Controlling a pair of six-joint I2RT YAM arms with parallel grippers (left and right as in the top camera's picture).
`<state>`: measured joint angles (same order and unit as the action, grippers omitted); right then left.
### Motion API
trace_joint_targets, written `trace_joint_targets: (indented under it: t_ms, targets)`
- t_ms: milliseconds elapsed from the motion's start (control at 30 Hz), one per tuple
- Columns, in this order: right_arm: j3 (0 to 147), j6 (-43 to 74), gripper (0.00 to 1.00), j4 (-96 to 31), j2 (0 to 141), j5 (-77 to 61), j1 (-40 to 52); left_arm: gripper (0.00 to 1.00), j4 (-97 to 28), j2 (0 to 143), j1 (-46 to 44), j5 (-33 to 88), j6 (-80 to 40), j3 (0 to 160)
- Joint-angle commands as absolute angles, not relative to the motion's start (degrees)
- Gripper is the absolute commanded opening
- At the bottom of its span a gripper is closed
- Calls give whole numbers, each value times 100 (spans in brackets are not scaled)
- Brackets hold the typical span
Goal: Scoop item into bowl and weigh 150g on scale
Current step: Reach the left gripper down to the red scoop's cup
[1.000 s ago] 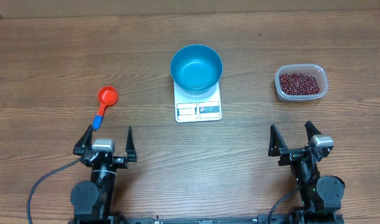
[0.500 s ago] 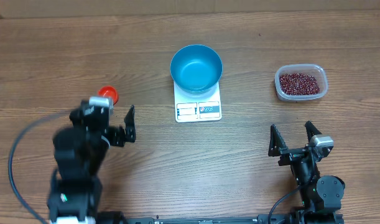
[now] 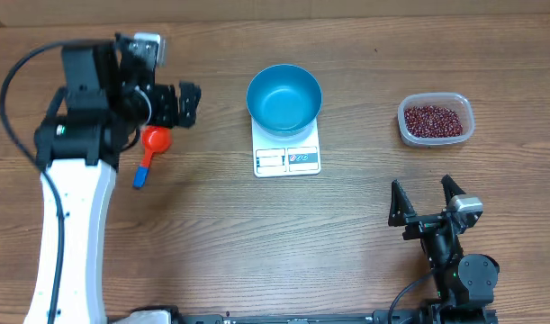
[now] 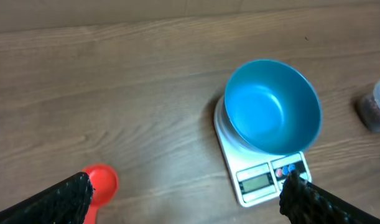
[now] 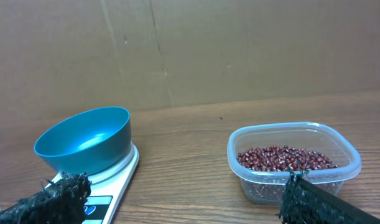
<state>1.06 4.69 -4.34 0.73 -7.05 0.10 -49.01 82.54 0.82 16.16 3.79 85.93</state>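
Observation:
The blue bowl point(image 3: 284, 97) stands empty on the white scale point(image 3: 287, 159) at the table's middle. Dark red beans point(image 3: 431, 120) fill a clear container at the right. A red scoop point(image 3: 155, 139) with a blue handle lies on the wood to the left. My left gripper point(image 3: 159, 106) hangs open above the scoop's red cup, high off the table. In the left wrist view the scoop point(image 4: 102, 182) sits by the left finger, with the bowl point(image 4: 273, 106) and scale point(image 4: 264, 182) to the right. My right gripper point(image 3: 428, 200) rests open near the front edge, facing the beans point(image 5: 283, 157) and bowl point(image 5: 84, 146).
The clear plastic container point(image 5: 295, 180) has low walls and no lid. A brown cardboard wall point(image 5: 239, 50) stands behind the table. Bare wood lies between the scoop and the scale, and between the scale and the container.
My left arm has lifted from the front edge and swung toward the back, ending over the red scoop. The right arm, bowl, scale and beans have not moved.

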Motion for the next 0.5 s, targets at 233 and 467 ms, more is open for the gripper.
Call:
trace_joint_targets:
  t_ms: [233,467]
  targets:
    - [45,506,100,-416,16,-663,-1,84,-4777,9236,438,1146,1328,8739]
    - [45,506,100,-419,16,-663,-1,68,-4641,9963,1024,1144,1817,8739]
